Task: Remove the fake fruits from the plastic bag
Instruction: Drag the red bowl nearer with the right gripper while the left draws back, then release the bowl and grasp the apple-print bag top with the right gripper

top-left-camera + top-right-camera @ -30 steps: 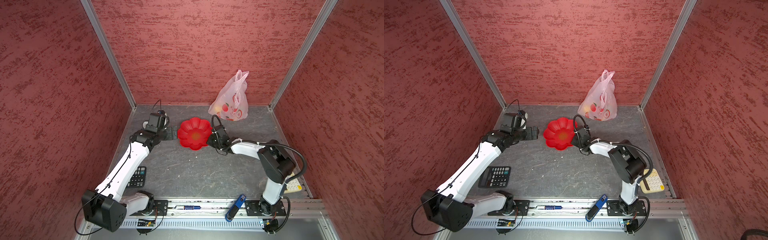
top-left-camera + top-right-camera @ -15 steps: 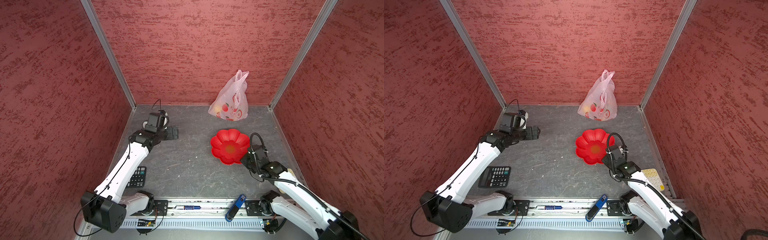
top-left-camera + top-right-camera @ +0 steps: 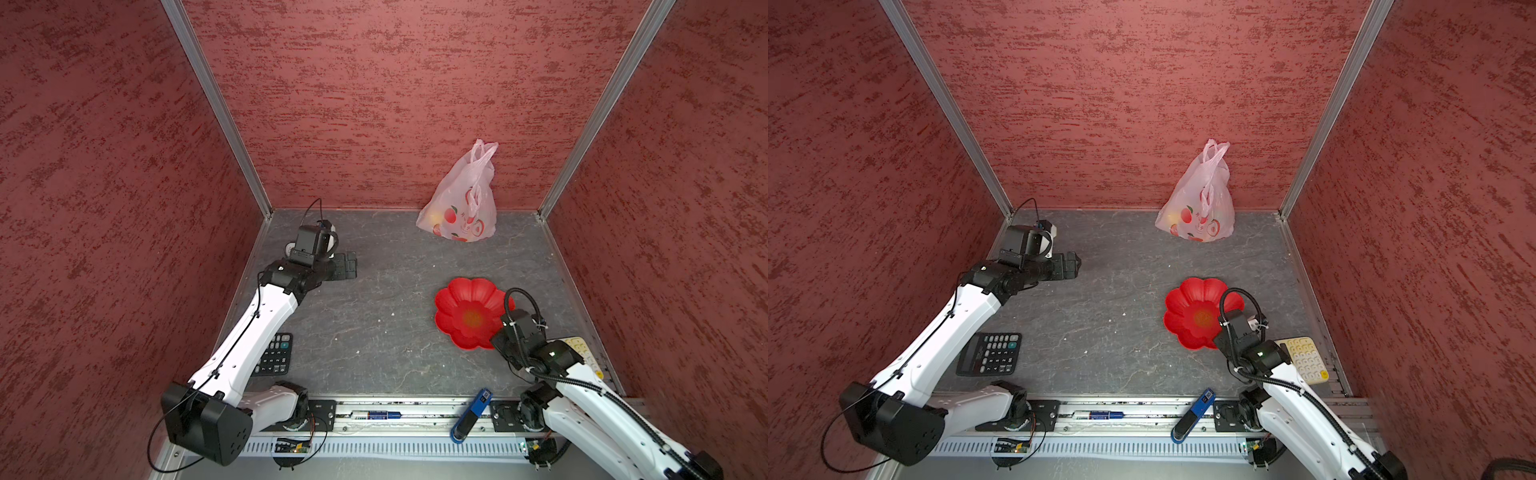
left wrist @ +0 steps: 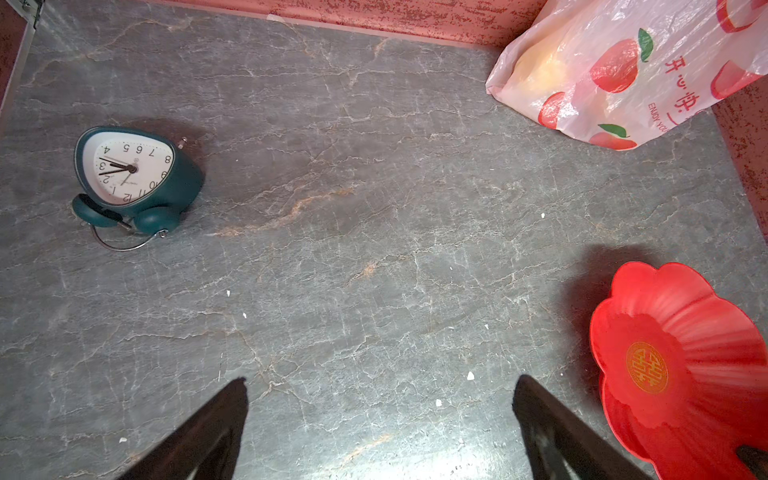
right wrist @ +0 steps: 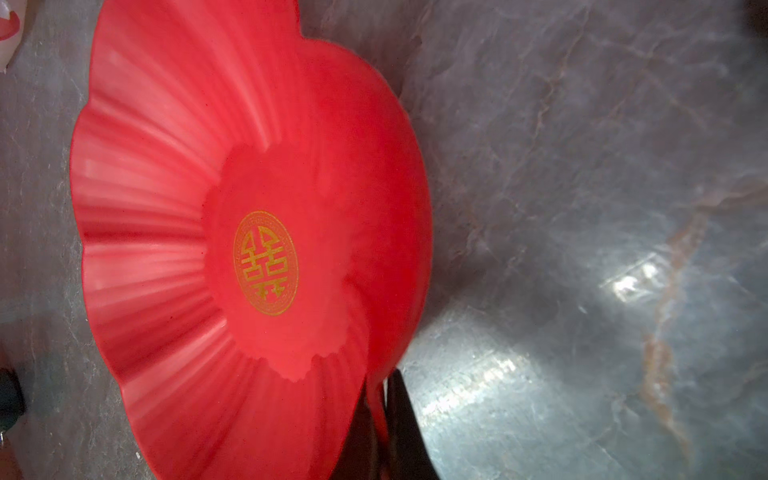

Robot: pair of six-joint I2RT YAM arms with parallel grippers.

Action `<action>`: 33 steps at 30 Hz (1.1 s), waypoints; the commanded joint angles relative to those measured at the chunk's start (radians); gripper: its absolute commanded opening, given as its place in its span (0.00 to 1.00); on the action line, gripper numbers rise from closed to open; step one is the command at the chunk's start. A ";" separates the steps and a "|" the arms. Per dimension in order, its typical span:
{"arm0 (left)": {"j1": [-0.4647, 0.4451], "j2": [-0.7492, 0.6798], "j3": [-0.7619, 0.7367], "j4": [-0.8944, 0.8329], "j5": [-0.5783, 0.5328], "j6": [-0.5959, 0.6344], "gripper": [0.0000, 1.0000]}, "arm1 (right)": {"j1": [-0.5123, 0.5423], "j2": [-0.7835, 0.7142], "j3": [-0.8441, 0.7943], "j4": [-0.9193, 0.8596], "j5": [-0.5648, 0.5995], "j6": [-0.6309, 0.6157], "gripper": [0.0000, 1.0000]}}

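1 plastic bag [image 3: 461, 208] stands roughly upright.

Red plate [image 3: 457, 299] dragged from centre to right front — right end effector [image 5: 380, 395] pulled back with it.

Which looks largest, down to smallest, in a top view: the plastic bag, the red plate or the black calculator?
1. plastic bag and red plate: too alike to rank, the plate partly covered.
2. black calculator: smallest.

Walls [image 3: 374, 104]: red, mottled rough texture, three sides. Corner posts [image 3: 216, 108]: silver metal, both rear corners. Counter [image 3: 374, 332]: dark grey veined stone look, pale specks scattered, bright glare in right wrist view.
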 commanded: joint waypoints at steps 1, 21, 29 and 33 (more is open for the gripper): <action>-0.006 -0.006 0.019 -0.002 0.006 -0.010 0.99 | -0.004 -0.013 -0.020 -0.025 0.027 0.036 0.00; -0.007 0.051 0.103 -0.020 0.014 -0.040 0.99 | -0.005 0.177 0.331 0.053 0.337 -0.317 0.61; -0.001 0.061 0.082 0.003 0.007 -0.030 0.99 | -0.036 0.671 0.733 0.396 0.383 -0.812 0.74; 0.004 0.055 0.060 0.015 0.003 -0.019 0.99 | -0.094 0.865 0.914 0.499 0.313 -0.909 0.81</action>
